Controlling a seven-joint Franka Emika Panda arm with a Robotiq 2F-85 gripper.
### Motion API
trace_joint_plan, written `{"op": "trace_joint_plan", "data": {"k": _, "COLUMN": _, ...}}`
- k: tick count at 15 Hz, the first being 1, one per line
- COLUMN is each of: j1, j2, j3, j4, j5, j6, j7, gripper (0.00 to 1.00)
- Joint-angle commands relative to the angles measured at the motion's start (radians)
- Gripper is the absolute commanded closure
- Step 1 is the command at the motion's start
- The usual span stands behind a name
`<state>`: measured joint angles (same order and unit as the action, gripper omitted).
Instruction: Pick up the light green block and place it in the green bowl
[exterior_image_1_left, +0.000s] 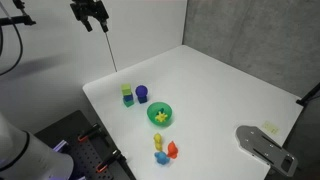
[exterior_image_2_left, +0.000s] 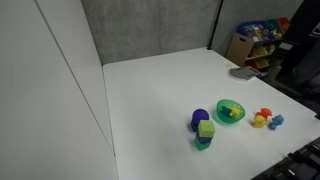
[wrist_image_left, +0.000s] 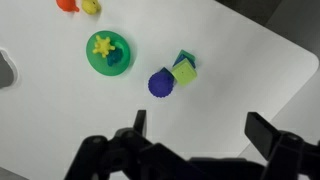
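In the wrist view the green bowl (wrist_image_left: 93, 63) lay left, a purple ball (wrist_image_left: 160, 84) beside it, then the light green block (wrist_image_left: 186, 74), seemingly stacked on a blue cube (wrist_image_left: 183, 58). The gripper (wrist_image_left: 198, 126) hung high, fingers spread, likely ready to descend.

Pincer (exterior_image_1_left: 90, 20) high above white table (exterior_image_1_left: 230, 90), light green block (exterior_image_1_left: 127, 90) near green bowl (exterior_image_1_left: 160, 115)

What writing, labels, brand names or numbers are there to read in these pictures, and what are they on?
No readable text in any view.
The green bowl, the light green block and the white table: no writing shows on them.
The colourful things on the far shelf: any print is too small and blurred to read.
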<state>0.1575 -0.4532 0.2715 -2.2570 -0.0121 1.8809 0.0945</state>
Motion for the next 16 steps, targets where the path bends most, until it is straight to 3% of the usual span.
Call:
{"op": "trace_joint_plan", "data": {"k": 1, "j1": 0.016, "j2": 0.003, "j3": -0.013, "j4": 0.004, "j5": -0.007, "j6": -0.004, "j7": 0.006, "gripper": 0.00}}
{"op": "trace_joint_plan", "data": {"k": 9, "j1": 0.011, "j2": 0.054, "j3": -0.032, "j4": 0.013, "j5": 0.019, "j6": 0.025, "j7": 0.007, "gripper": 0.00}}
{"op": "trace_joint_plan", "data": {"k": 16, "j1": 0.006, "j2": 0.155, "j3": -0.081, "j4": -0.050, "j5": 0.115, "j6": 0.146, "j7": 0.002, "gripper": 0.00}}
